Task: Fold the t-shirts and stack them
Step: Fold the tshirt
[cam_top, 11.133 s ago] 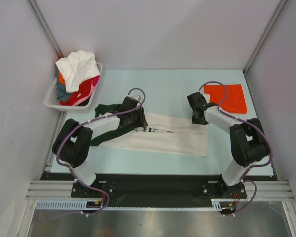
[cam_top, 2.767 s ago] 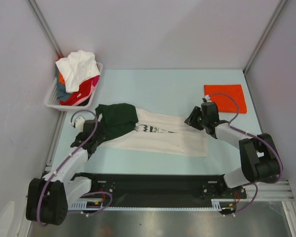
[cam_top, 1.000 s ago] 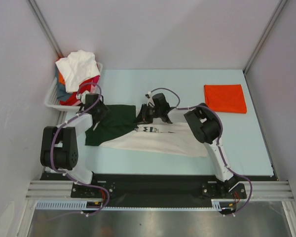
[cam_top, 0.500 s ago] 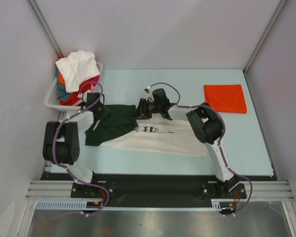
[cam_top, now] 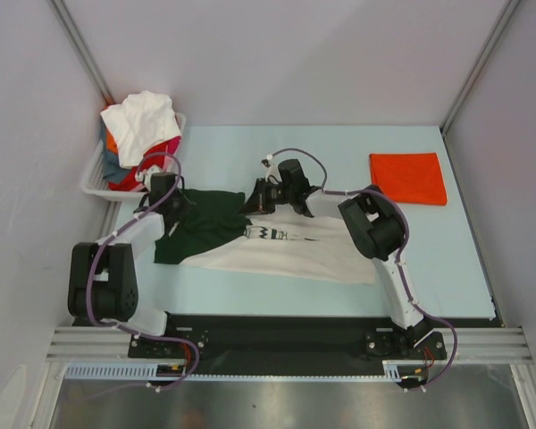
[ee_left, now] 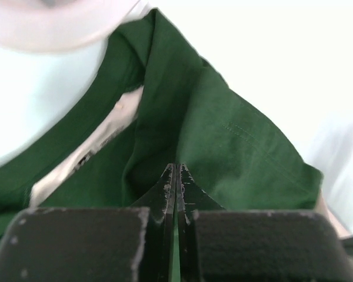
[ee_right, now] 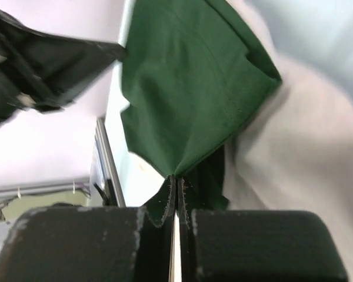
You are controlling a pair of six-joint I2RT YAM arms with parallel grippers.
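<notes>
A cream t-shirt (cam_top: 313,250) with dark green shoulders (cam_top: 205,225) lies spread across the middle of the table. My left gripper (cam_top: 173,206) is at the green part's far left corner. In the left wrist view its jaws (ee_left: 176,169) are shut, pinching green cloth (ee_left: 241,147). My right gripper (cam_top: 252,200) is at the green part's far right corner. Its jaws (ee_right: 176,178) are shut on a gathered point of green cloth (ee_right: 188,88), with cream cloth (ee_right: 306,158) to the right. A folded orange-red t-shirt (cam_top: 408,177) lies at the back right.
A white slotted basket (cam_top: 96,179) stands at the back left, heaped with white (cam_top: 141,121), red and pink shirts. Grey walls close in the table on three sides. The left arm (ee_right: 35,64) shows in the right wrist view's upper left.
Both grippers have closed on the green cloth at the shirt's far corners. The left arm's elbow has swung down and left; the right gripper has moved well to the left.
</notes>
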